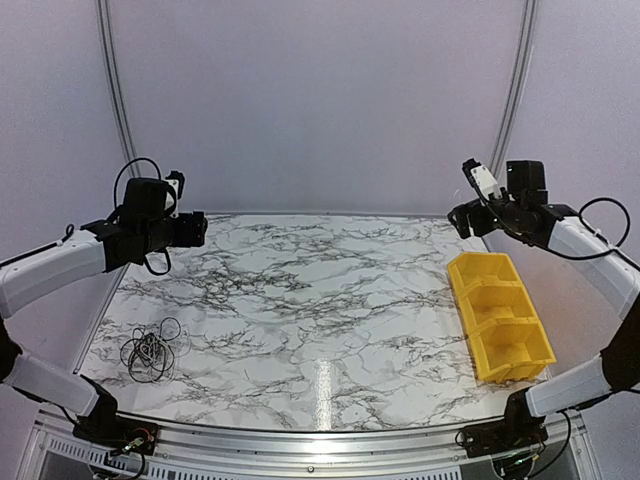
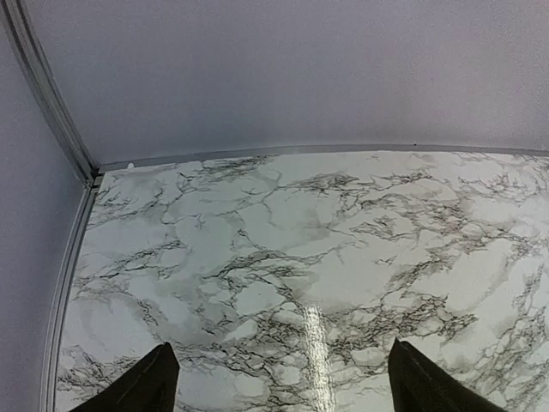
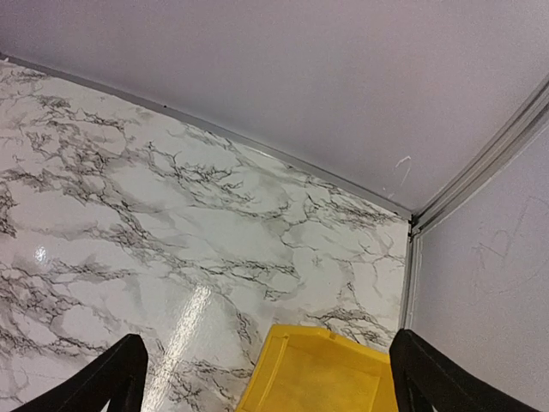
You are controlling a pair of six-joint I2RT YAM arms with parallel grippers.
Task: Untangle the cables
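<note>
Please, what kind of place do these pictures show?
Probably a lab test booth for robots: plain pale walls on metal frames enclose a marble-patterned table, two robot arms are mounted at its near edge, and on it lie thin tangled cables and a yellow bin.

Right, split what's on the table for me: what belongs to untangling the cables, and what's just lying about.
Belongs to the job: cables, one tangled heap at the near left of the table.
Just lying about: yellow bin, three compartments, by the right edge.
</note>
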